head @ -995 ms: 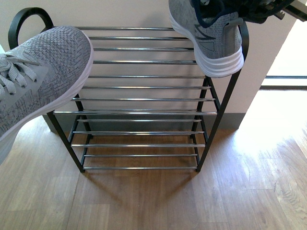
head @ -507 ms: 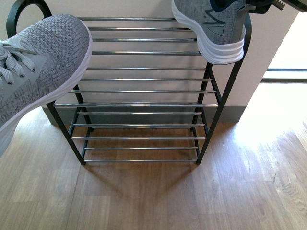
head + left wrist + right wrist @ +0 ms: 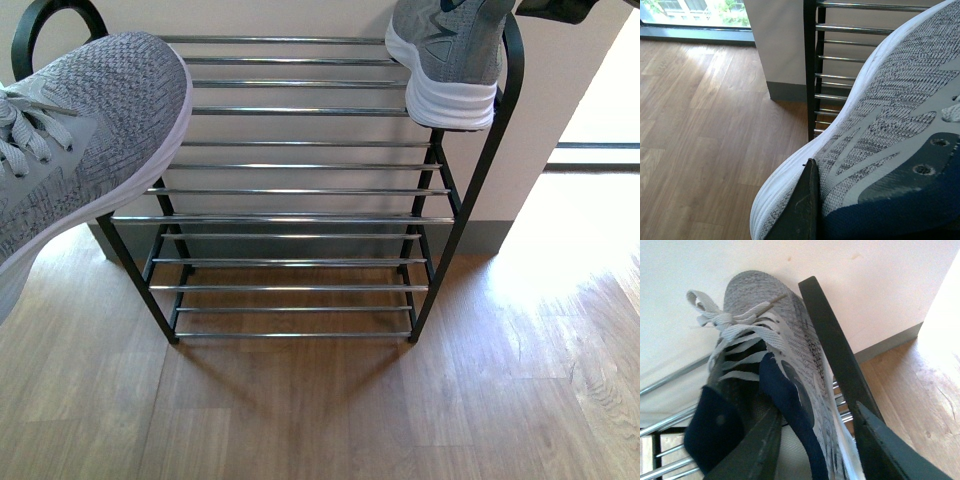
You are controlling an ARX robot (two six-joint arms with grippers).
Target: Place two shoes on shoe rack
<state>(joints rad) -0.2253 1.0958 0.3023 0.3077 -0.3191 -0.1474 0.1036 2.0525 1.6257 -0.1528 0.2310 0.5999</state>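
Status: the right shoe is set on the top tier, only the left shoe is gripped.

- The right grey knit sneaker (image 3: 445, 60) (thick white sole) is at the right end of the top tier of the black-framed shoe rack (image 3: 300, 190) with silver rods. Its heel faces the camera, just inside the right side hoop (image 3: 835, 340).
- It rests on the rods.
- The right end effector (image 3: 817, 415) is open around the collar wall, one finger inside by the navy lining and one outside. Just released.
- The left grey knit sneaker (image 3: 80, 150) (pale laces) is held tilted, toe up, at the rack's left front. In the front view its toe overlaps the left end of the top tier, but it isn't on any tier.
- On the left end effector (image 3: 815, 200) only one dark finger (image 3: 800, 215) shows, pressed on the outside of the heel. The other is hidden, but since the shoe hangs in the air I judge it clamped on the heel wall.

Left to do: back out of the right shoe, then bring the left one in beside it.

In the way:
- The right hoop sits just beside the outer right finger, so there's little room to spread.
- The left side hoop (image 3: 40, 25) is near the left shoe's toe.
- The pale wall (image 3: 560, 100) right behind the rack limits depth.
- Under it all is the wood floor (image 3: 300, 420).
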